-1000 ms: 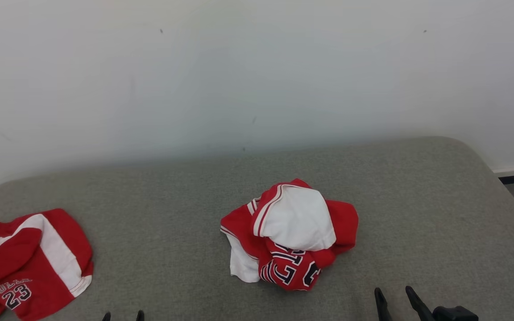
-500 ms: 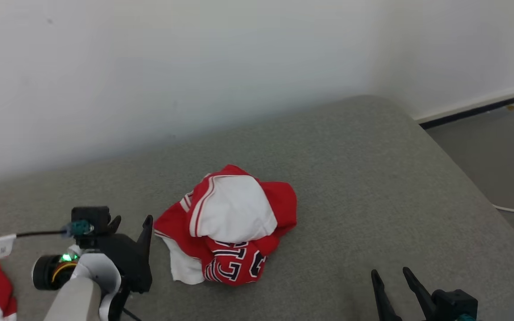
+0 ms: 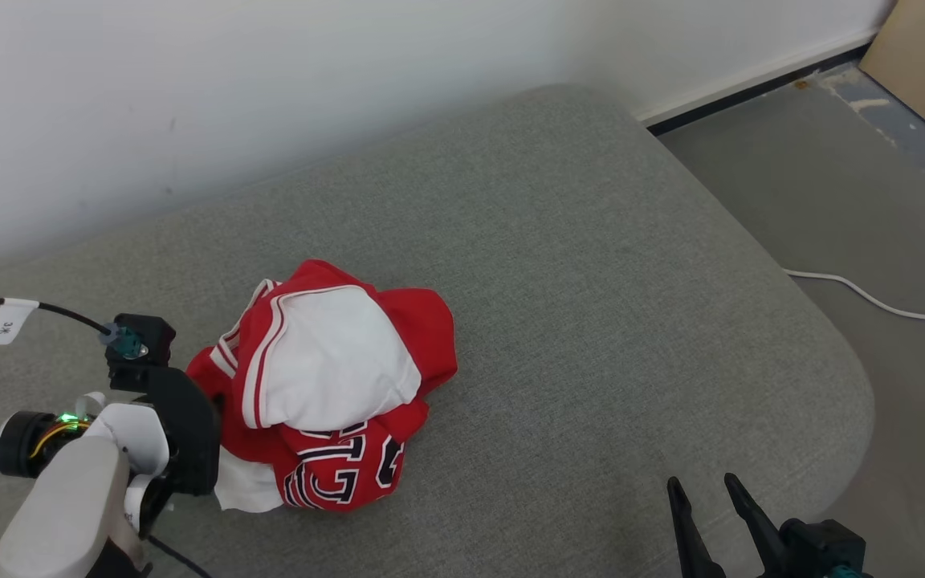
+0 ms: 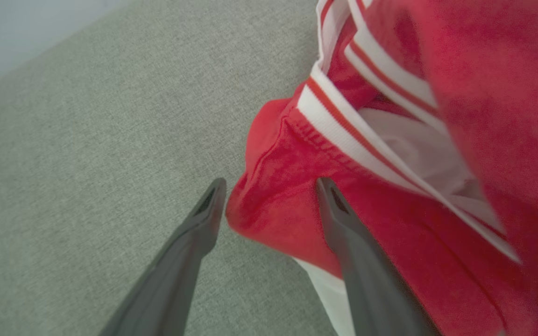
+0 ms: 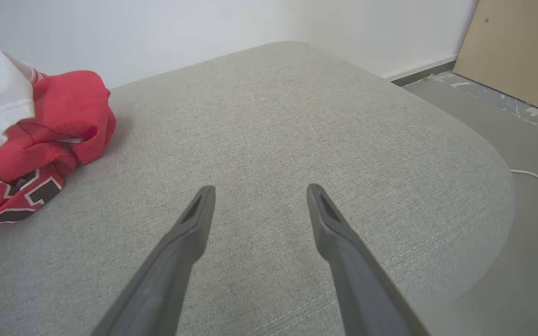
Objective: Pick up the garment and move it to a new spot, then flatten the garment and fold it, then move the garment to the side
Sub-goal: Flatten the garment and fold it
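On the grey cushion, garment lies bunched, red and white, number showing. Left claw spread, straddling a red fold at the heap's edge; one finger possibly touching cloth, hard to tell. Right claw spread above bare cushion, well apart from garment.

The garment lay in a heap on the cushion, nearer its left side. The left gripper was at the heap's left edge. The right gripper was by the front edge, well apart. A cable lay on the floor past the right edge.
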Available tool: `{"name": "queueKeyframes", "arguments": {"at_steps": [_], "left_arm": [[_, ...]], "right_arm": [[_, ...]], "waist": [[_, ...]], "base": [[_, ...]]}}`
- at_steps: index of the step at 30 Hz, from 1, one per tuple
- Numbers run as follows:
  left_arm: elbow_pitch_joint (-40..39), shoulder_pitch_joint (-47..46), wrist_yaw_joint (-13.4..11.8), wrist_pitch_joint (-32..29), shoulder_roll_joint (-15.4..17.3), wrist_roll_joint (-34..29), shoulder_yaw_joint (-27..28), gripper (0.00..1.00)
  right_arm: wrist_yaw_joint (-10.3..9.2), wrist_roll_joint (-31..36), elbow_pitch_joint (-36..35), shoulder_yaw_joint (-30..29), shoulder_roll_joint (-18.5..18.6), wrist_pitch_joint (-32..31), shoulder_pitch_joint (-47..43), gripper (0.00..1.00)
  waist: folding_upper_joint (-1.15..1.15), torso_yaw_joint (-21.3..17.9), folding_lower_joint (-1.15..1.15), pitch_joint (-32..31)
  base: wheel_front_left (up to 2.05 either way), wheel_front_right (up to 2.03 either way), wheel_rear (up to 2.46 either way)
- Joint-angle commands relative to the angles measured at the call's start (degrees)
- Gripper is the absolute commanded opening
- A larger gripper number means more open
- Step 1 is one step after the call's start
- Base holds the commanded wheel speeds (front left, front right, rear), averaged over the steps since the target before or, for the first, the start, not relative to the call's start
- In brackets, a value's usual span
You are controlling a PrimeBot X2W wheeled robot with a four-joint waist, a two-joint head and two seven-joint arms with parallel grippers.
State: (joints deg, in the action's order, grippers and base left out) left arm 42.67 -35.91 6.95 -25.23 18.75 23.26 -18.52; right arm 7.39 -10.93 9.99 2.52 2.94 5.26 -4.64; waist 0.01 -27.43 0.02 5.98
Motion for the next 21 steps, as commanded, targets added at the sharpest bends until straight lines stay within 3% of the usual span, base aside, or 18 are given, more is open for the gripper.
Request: {"name": "queueKeyframes", "arguments": {"at_steps": [1,4,5,7,11,21], "left_arm": [[0.81,-0.82,-0.39,-0.07,0.37,-0.45,-0.06,1.0],[2.4,-1.57,-1.76,0.61,0.12,-1.23,-0.36,1.0],[2.6,-1.78,-2.01,1.29,-0.04,-1.56,-0.59,0.74],[2.51,-2.13,-2.23,3.49,-0.57,-1.66,-0.87,0.0],[1.32,-3.55,-2.38,10.52,-2.36,-2.16,-1.08,0.0],[-8.15,-13.63,-2.54,35.36,-8.82,-4.67,-1.63,0.0]], "right_arm": [[0.2,-0.28,0.12,0.39,-0.11,0.36,0.42,1.0],[0.2,-0.5,0.42,1.11,-0.1,0.25,0.97,1.0],[0.2,-0.53,0.54,1.42,-0.1,0.19,1.09,1.0],[0.2,-0.48,0.81,1.95,-0.1,0.12,1.32,1.0],[0.2,-0.19,1.34,2.84,-0.09,-0.24,2.09,1.0],[0.2,-0.12,2.23,3.3,-0.07,-0.66,2.06,1.0]], "waist": [[-0.01,-1.41,-0.02,1.84],[-0.01,-1.27,-0.02,2.2],[-0.01,-1.19,-0.02,2.26],[-0.01,-1.01,-0.02,2.28],[-0.01,-0.61,-0.02,1.57],[-0.01,0.99,-0.02,-1.96]], "base": [[0.0,0.0,0.0],[0.0,0.0,0.0],[0.0,0.0,0.0],[0.0,0.0,0.0],[0.0,0.0,0.0],[0.0,0.0,0.0]]}}
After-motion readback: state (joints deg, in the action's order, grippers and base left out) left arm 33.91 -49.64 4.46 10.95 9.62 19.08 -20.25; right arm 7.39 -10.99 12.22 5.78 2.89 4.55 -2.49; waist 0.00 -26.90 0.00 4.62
